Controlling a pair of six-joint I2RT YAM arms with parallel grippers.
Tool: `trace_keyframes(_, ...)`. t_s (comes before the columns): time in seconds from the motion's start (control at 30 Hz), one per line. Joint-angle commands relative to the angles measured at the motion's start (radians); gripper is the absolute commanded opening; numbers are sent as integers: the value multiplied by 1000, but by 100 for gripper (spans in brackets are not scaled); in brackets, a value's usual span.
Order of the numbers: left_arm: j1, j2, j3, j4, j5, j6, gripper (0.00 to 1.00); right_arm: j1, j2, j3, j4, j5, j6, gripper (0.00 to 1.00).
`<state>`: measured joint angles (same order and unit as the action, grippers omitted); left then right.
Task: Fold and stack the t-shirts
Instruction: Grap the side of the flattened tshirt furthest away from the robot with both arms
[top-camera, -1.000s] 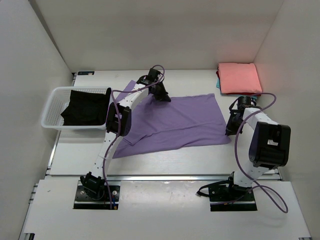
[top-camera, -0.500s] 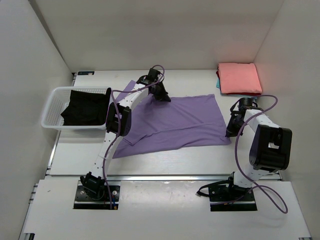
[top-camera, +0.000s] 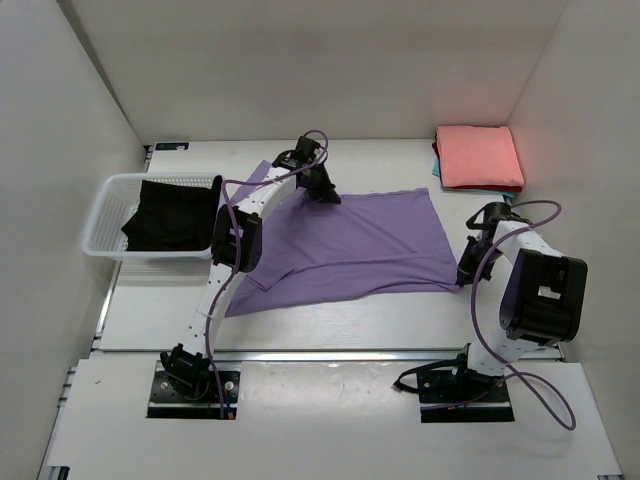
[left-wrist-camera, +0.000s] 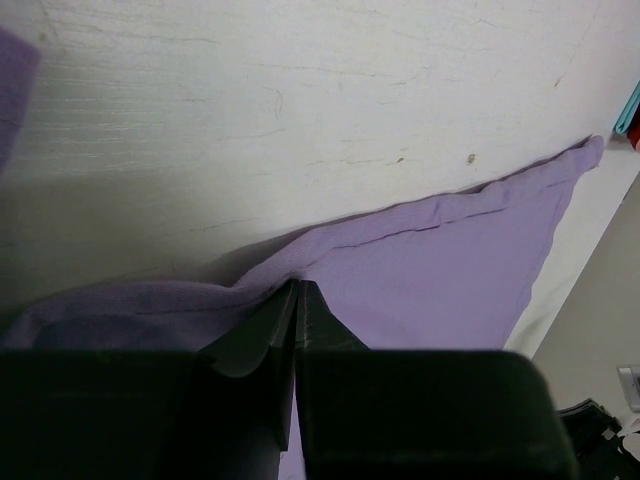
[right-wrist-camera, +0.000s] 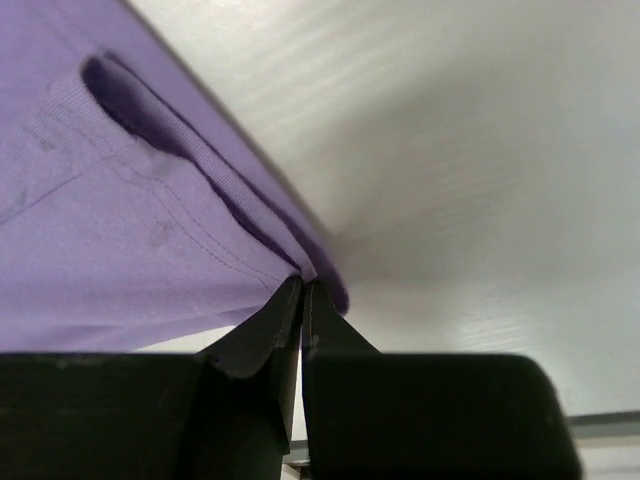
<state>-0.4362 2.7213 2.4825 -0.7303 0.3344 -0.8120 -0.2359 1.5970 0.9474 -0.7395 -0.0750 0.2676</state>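
Note:
A lilac-purple t-shirt (top-camera: 350, 245) lies spread across the middle of the table. My left gripper (top-camera: 328, 196) is shut on its far edge (left-wrist-camera: 420, 215), the cloth bunched at the fingertips. At the shirt's near right corner, my right gripper (top-camera: 466, 274) is shut on the hem (right-wrist-camera: 250, 240). A folded salmon-pink t-shirt (top-camera: 480, 157) rests at the back right on a teal one, of which only an edge (top-camera: 436, 160) shows. The black t-shirt (top-camera: 170, 215) lies in the basket.
The white lattice basket (top-camera: 105, 215) stands at the left of the table. White walls close in the back and both sides. The table's front edge runs just ahead of the arm bases.
My right gripper has shifted toward the near edge, along the shirt's right edge to its corner. The left gripper has stayed where it was.

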Motion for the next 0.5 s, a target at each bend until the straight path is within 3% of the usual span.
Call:
trace_keyframes(0.0, 21, -2, 13, -53, -35, 20, 15, -26, -46, -6, -37, 63, 4, 0)
trace_keyframes(0.4, 31, 2, 27, -72, -6, 54, 17, -54, 3, 54, -72, 56, -28, 0)
trace_keyframes(0.47, 25, 3, 41, -58, 8, 54, 20, -48, 15, 70, -90, 35, -27, 10)
